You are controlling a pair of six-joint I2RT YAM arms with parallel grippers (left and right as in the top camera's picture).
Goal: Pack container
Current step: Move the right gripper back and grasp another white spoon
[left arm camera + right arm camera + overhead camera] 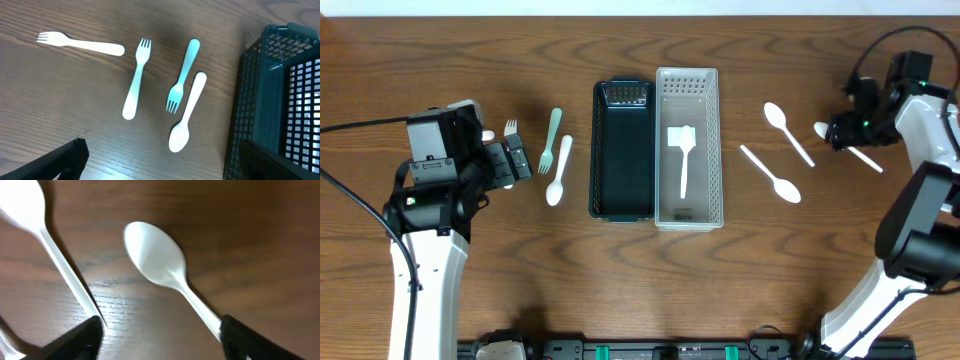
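Observation:
A dark green basket (623, 205) and a clear basket (710, 205) stand side by side at the table's middle. A white utensil (682, 155) lies in the clear basket. Left of the baskets lie a green fork (551, 140), a white spoon (559, 170) and a white fork (510, 128). My left gripper (515, 160) is open and empty beside them. In the left wrist view I see two white forks (80, 44) (135, 80), the green fork (182, 75) and the spoon (187, 112). My right gripper (840, 132) is open, low over a white spoon (155, 255), empty.
Two more white spoons (787, 130) (770, 173) lie right of the clear basket. One of them shows at the left of the right wrist view (30, 205). The dark basket's wall (250, 100) is well to the right of my left gripper.

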